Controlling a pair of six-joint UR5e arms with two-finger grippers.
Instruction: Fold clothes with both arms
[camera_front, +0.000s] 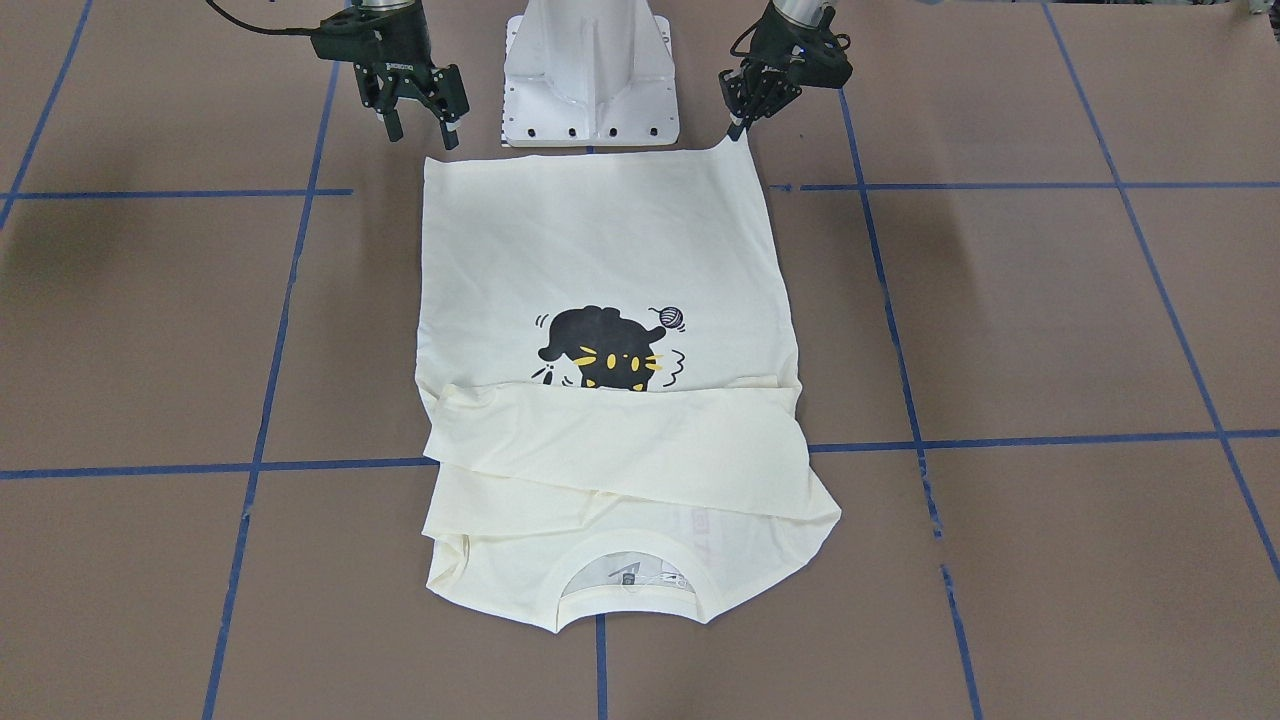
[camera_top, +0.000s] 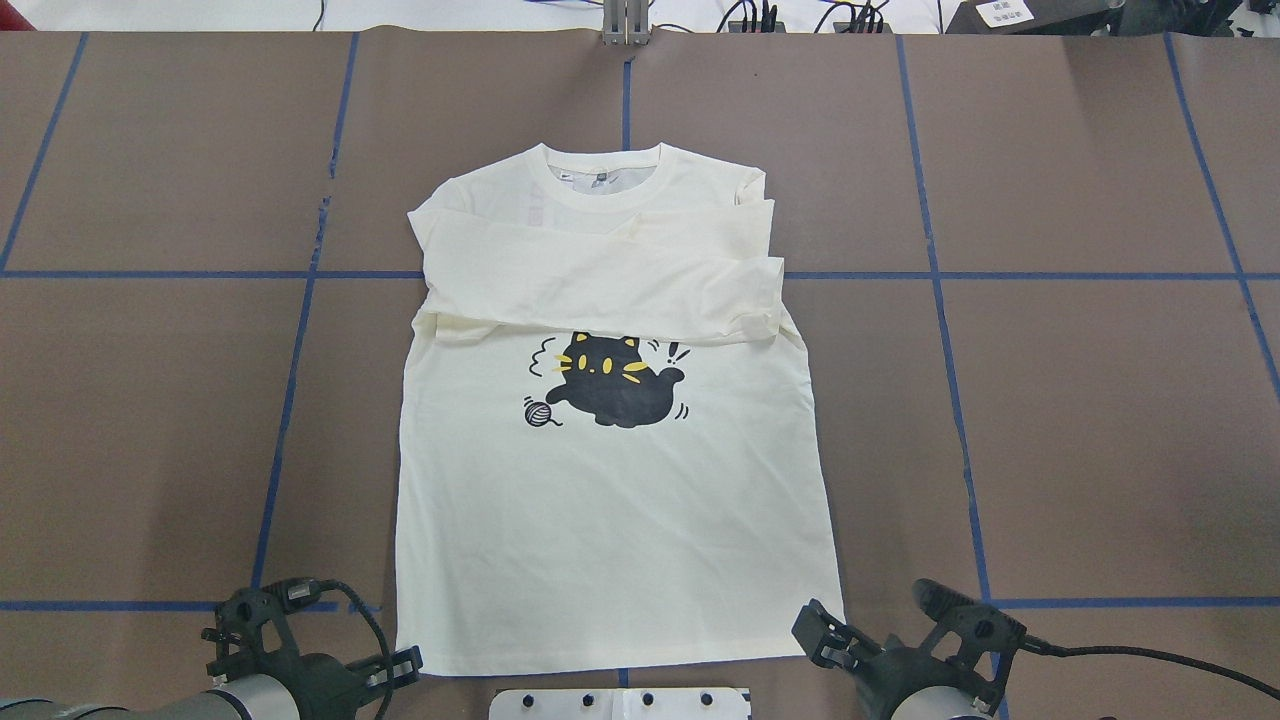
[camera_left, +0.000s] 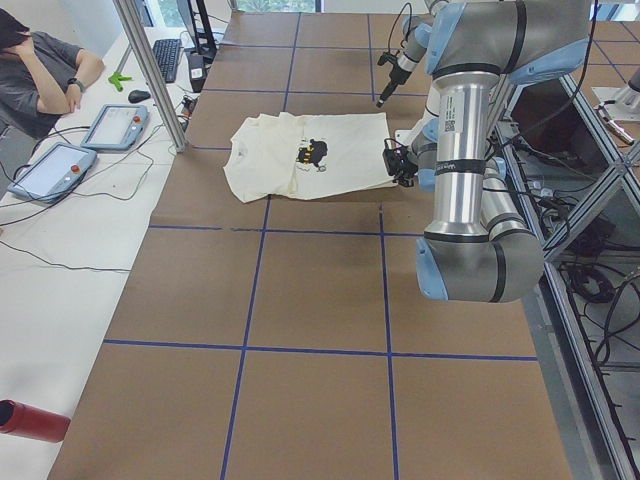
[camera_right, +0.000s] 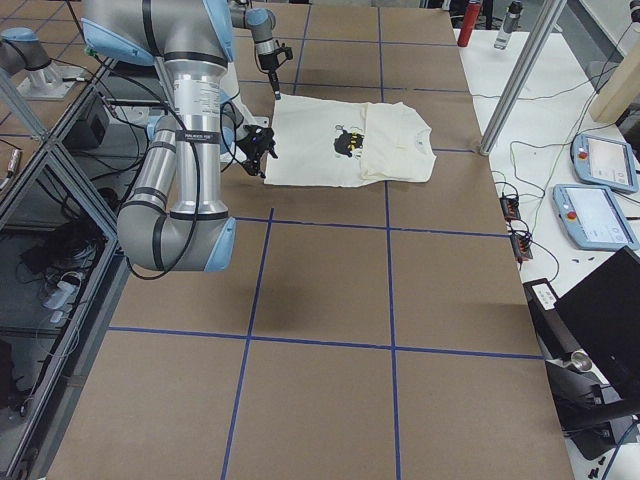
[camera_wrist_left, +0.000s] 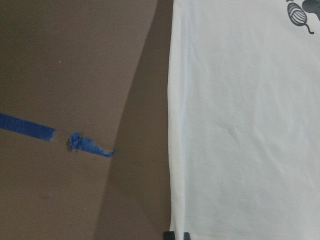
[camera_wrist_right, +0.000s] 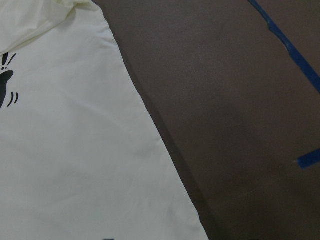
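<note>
Cream long-sleeved cat-print T-shirt (camera_front: 600, 250) is lying flat on the brown taped table (camera_front: 1000, 320). Black left gripper (camera_front: 740, 126) is pinching one hem corner (camera_front: 741, 146); black right gripper (camera_front: 422, 130) is hovering spread over the other, so a lopsided lift risks skewing the fold.

Brown table (camera_top: 1050, 420) crossed by blue tape lines (camera_top: 940, 300), operator (camera_left: 40, 70) seated at the white side desk (camera_left: 60, 260), hand to head, two teach pendants (camera_left: 115, 125) close by, keyboard (camera_left: 165, 58) further along, red cylinder (camera_left: 30, 420) at the near corner.

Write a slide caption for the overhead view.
Cat-print T-shirt laid out, sleeves folded across the chest; left tool and right tool at its near hem corners.
</note>
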